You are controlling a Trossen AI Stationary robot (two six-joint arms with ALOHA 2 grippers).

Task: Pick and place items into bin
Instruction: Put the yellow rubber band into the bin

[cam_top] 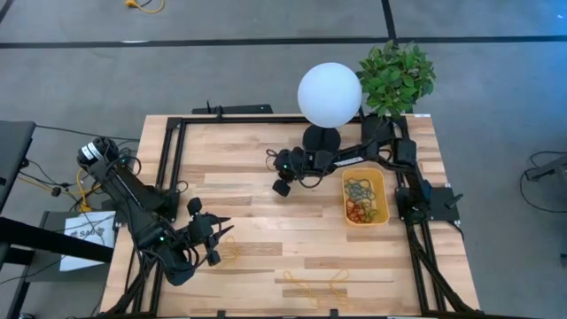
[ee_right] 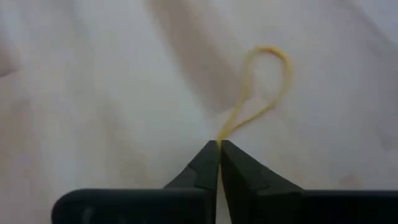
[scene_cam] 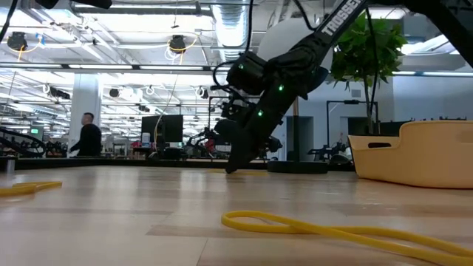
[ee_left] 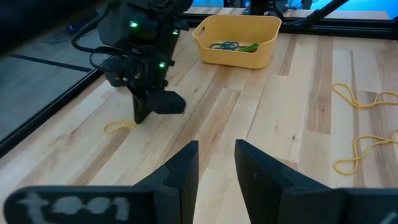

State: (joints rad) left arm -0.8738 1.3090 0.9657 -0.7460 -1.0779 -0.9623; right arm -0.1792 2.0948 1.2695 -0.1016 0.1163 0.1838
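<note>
The right gripper [ee_right: 219, 144] is down at the table [cam_top: 257, 168] near its middle, left of the yellow bin [cam_top: 383, 202], its jaws pinched fully together on the end of a thin yellow rubber band [ee_right: 264, 84] whose loop lies flat on the wood just beyond the tips. The bin sits near the table's right edge with a tangle of coloured bands [cam_top: 362, 199] inside, and more yellow bands [cam_top: 312, 285] lie loose along the near edge. The left gripper [ee_left: 216, 165] hovers over the near-left corner with its jaws a narrow gap apart, holding nothing
</note>
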